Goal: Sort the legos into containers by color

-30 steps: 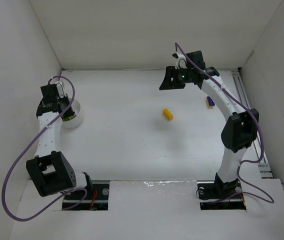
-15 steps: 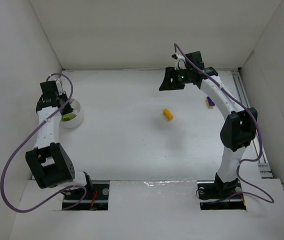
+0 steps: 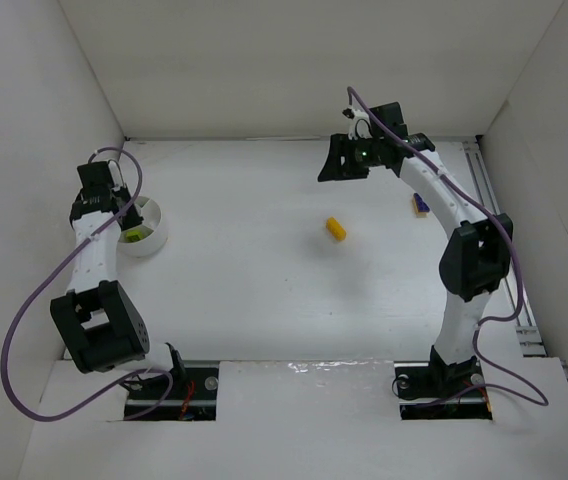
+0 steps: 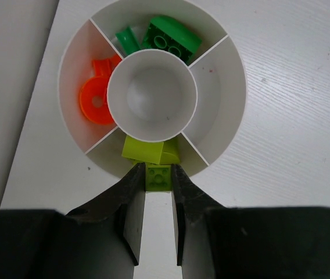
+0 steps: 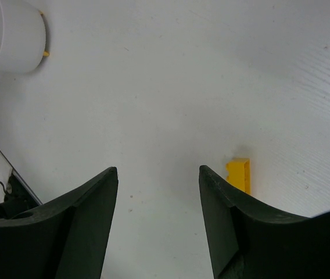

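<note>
My left gripper (image 4: pixel 157 171) is shut on a small lime lego (image 4: pixel 158 180), held over the near rim of the round white container (image 4: pixel 220 110). The container has wedge compartments. One holds another lime lego (image 4: pixel 150 150), one holds green legos (image 4: pixel 168 36), and one holds an orange piece (image 4: pixel 97 99). In the top view the container (image 3: pixel 156 240) stands at the far left under the left gripper (image 3: pixel 114 208). A yellow lego (image 3: pixel 336 229) lies mid-table and a purple-blue lego (image 3: pixel 421 204) lies at the right. My right gripper (image 5: pixel 158 170) hangs open and empty, with the yellow lego (image 5: pixel 239 174) just below it in the top view.
White walls close in the table on the left, back and right. The right arm (image 3: pixel 464 255) arches over the right side, close to the purple-blue lego. The container's right wedge and centre cup (image 4: pixel 152 96) hold nothing.
The left arm has shifted slightly toward the left wall, still gripping the lime lego over the container. The right arm and the loose legos have not moved.
</note>
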Motion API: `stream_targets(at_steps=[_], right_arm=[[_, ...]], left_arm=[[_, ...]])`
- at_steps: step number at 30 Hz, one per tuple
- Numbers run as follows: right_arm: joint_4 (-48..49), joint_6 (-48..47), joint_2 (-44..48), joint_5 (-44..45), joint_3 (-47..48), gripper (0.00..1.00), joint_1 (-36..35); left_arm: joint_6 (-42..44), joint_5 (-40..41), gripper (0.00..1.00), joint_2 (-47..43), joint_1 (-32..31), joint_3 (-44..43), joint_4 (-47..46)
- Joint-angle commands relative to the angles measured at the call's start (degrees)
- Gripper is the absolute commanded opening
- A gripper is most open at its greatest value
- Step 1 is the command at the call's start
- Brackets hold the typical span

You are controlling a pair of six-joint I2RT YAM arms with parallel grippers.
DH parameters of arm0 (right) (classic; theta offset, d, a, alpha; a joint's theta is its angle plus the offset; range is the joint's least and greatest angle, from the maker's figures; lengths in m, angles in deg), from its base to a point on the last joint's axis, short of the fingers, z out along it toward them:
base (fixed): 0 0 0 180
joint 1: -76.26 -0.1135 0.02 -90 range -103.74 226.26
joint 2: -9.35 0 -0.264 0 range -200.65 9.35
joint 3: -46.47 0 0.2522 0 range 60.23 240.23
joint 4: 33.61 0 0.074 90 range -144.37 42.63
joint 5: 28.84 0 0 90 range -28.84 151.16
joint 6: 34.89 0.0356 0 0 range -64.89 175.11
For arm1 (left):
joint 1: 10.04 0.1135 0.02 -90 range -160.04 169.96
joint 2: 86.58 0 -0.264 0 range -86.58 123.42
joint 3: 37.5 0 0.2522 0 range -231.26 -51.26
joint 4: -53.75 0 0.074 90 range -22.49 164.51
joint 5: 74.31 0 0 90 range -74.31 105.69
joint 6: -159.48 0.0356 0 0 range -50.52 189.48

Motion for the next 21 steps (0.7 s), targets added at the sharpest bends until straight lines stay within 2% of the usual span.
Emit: stream_targets(at_steps=[1, 16, 19, 21], right_arm=[[0.21, -0.7, -0.03, 0.56, 2.99, 0.63, 0.09], [0.21, -0.7, -1.08, 0.56, 2.99, 0.63, 0.09], [0.21, -0.7, -1.08, 0.56, 3.51, 0.63, 0.09], [0.21, -0.7, -1.08, 0.56, 3.51, 0.63, 0.09]], left_arm=[[-0.87, 1.08, 0.0, 0.13, 1.04, -1.58, 0.59], [-0.87, 1.6, 0.02, 1.8, 1.05, -1.58, 1.12], [-0.87, 1.6, 0.07, 1.81, 1.05, -1.58, 1.12], [-0.87, 1.6, 0.18, 1.81, 1.05, -1.58, 1.12]])
